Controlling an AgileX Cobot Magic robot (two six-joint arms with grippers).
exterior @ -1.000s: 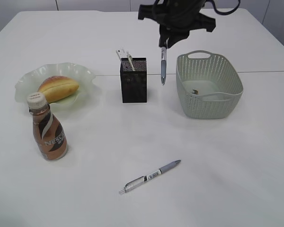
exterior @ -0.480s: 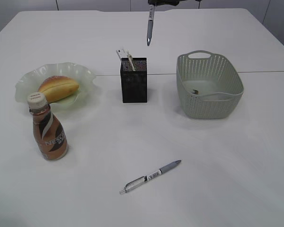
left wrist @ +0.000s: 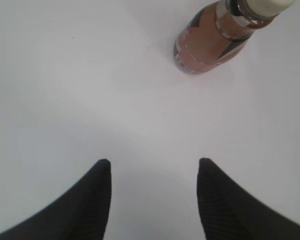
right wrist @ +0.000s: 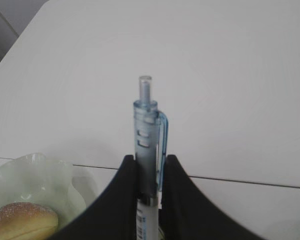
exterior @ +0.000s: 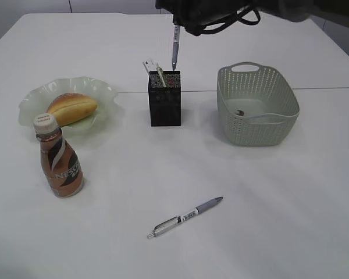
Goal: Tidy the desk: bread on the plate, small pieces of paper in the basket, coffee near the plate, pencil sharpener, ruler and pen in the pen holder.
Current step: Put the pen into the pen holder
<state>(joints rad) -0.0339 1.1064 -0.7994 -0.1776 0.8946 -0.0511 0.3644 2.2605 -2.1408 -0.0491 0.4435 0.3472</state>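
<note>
My right gripper (exterior: 178, 26) is shut on a pen (exterior: 175, 49) and holds it upright, its tip just above the black mesh pen holder (exterior: 164, 100). The right wrist view shows the pen (right wrist: 149, 150) pinched between the jaws (right wrist: 150, 162). The holder has a ruler and other items sticking out. A second pen (exterior: 184, 217) lies on the table at the front. Bread (exterior: 71, 108) lies on the pale green plate (exterior: 99, 90). The coffee bottle (exterior: 58, 164) stands in front of the plate. My left gripper (left wrist: 154, 167) is open and empty above bare table, the bottle (left wrist: 220, 35) beyond it.
A grey-green basket (exterior: 256, 104) with a small piece inside stands right of the pen holder. A table seam runs across behind the holder. The plate and bread also show in the right wrist view (right wrist: 25, 220).
The right gripper has carried the pen from beside the basket up and left, then down, so it now hangs over the pen holder. Nothing else moved.
</note>
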